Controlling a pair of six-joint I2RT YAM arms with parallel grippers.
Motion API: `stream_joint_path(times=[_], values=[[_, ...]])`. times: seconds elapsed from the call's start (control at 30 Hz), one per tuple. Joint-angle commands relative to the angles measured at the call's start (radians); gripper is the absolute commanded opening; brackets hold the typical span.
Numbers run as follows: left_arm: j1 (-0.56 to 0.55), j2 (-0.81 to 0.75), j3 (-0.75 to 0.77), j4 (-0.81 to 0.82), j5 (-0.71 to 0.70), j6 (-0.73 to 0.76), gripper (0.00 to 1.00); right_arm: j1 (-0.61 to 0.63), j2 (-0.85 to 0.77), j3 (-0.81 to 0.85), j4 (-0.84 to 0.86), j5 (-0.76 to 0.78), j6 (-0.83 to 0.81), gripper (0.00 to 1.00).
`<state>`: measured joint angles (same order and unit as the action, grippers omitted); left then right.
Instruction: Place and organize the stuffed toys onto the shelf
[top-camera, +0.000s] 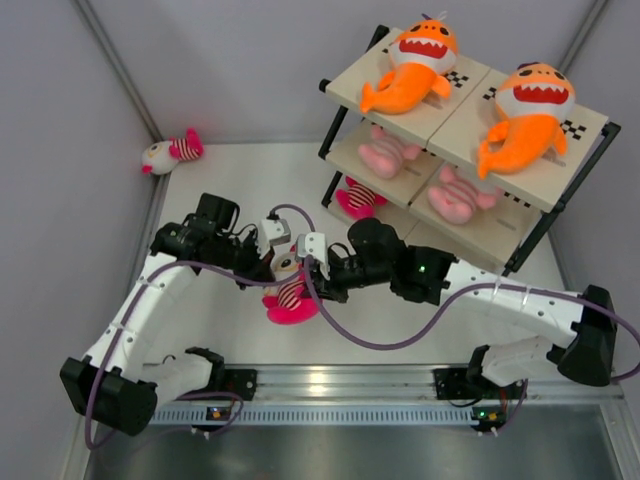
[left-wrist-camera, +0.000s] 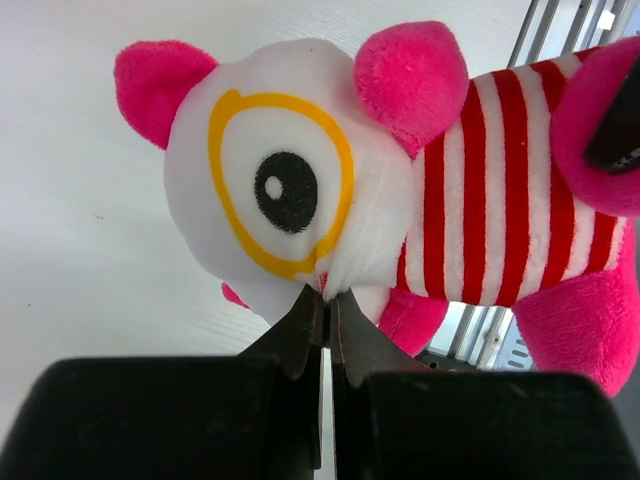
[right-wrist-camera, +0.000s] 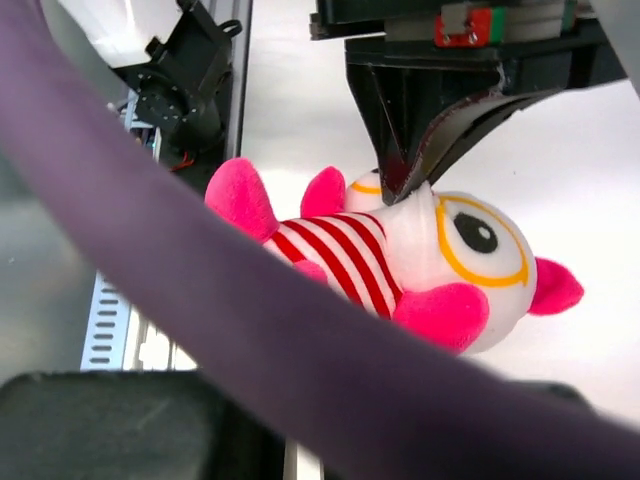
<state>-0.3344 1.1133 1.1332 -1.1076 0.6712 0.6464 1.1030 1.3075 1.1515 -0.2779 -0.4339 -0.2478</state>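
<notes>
Sharks (top-camera: 415, 60), two; pink dolls (top-camera: 388, 152), two; striped dolls (top-camera: 290, 298), three.

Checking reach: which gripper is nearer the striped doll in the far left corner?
Left. The left gripper is right of the corner doll; the right gripper sits beside it, farther right.

Left arm (top-camera: 150, 290) elbowed outward, forearm reaching inward; left hand (left-wrist-camera: 325, 300) pinched shut on doll (left-wrist-camera: 300, 200). Right arm (top-camera: 520, 300) stretched leftward, low; right hand (top-camera: 312, 270) beside left hand, its opening hidden behind cable (right-wrist-camera: 250, 330).
</notes>
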Motion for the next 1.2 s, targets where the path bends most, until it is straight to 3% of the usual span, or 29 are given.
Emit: stream_joint_path(times=[0.0, 0.1, 0.2, 0.37, 0.57, 0.77, 0.87, 1.0, 1.17], values=[[-0.005, -0.015, 0.048, -0.003, 0.080, 0.018, 0.00, 0.005, -0.028, -0.044, -0.001, 0.104, 0.090, 0.00], [-0.005, 0.016, 0.050, -0.001, 0.030, 0.004, 0.02, 0.004, -0.112, -0.128, 0.042, 0.208, 0.134, 0.00], [-0.003, 0.087, 0.085, -0.001, -0.088, -0.086, 0.45, 0.004, -0.181, -0.190, 0.040, 0.354, 0.169, 0.00], [-0.003, 0.174, 0.180, -0.003, -0.281, -0.289, 0.48, -0.002, -0.257, -0.265, 0.000, 0.570, 0.194, 0.00], [-0.003, 0.152, 0.172, -0.001, -0.328, -0.301, 0.48, -0.002, -0.316, -0.262, -0.041, 0.909, 0.200, 0.00], [-0.003, 0.118, 0.155, -0.001, -0.337, -0.280, 0.48, -0.003, -0.401, -0.283, 0.089, 1.107, -0.002, 0.00], [-0.003, 0.109, 0.148, 0.000, -0.346, -0.277, 0.48, -0.006, -0.404, -0.331, 0.185, 1.196, -0.199, 0.00], [-0.003, 0.106, 0.151, 0.000, -0.341, -0.278, 0.48, -0.057, -0.376, -0.470, 0.379, 1.135, -0.375, 0.00], [-0.003, 0.099, 0.145, -0.003, -0.346, -0.277, 0.48, -0.222, -0.309, -0.594, 0.537, 0.945, -0.418, 0.00]])
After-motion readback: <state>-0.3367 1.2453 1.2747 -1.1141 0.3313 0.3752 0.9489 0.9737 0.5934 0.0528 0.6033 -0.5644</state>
